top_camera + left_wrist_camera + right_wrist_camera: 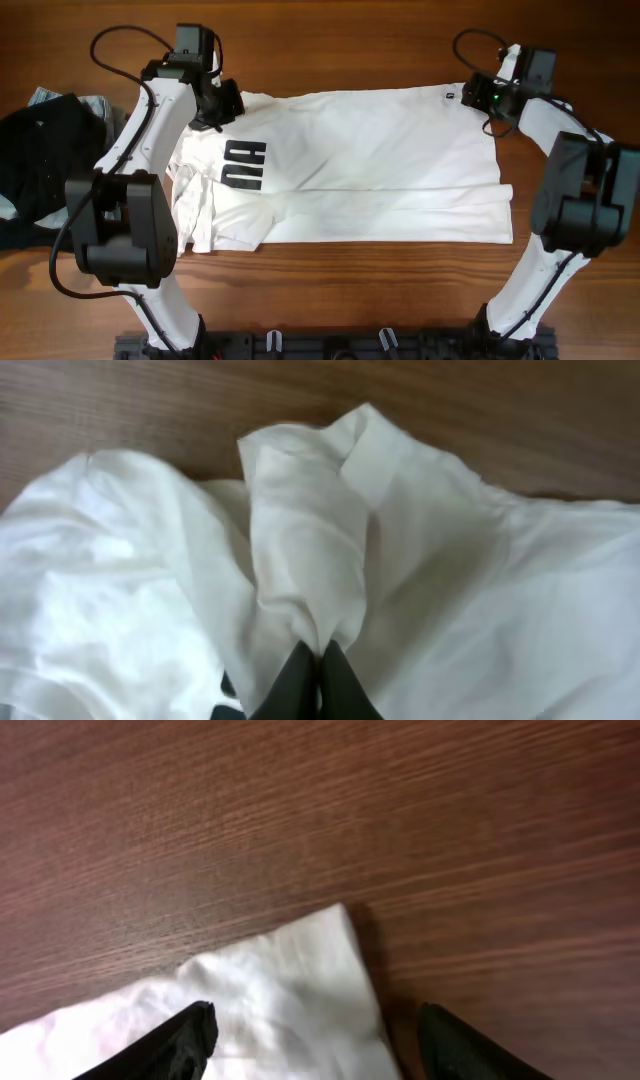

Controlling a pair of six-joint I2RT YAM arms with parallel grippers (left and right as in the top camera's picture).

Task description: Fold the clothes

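Dark wood-grain bench (350, 60), white T-shirt (380, 160) with black block lettering spread across its middle, black garment (40, 160) heaped at the left edge, blue-grey garment (42, 96) touching it.

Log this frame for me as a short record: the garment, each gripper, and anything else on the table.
garment: white T-shirt, spread wide on the table, black lettering showing
left gripper: shut, pinching a bunched fold of the shirt
right gripper: open, fingers either side of a shirt corner
other: black garment at the table's left edge
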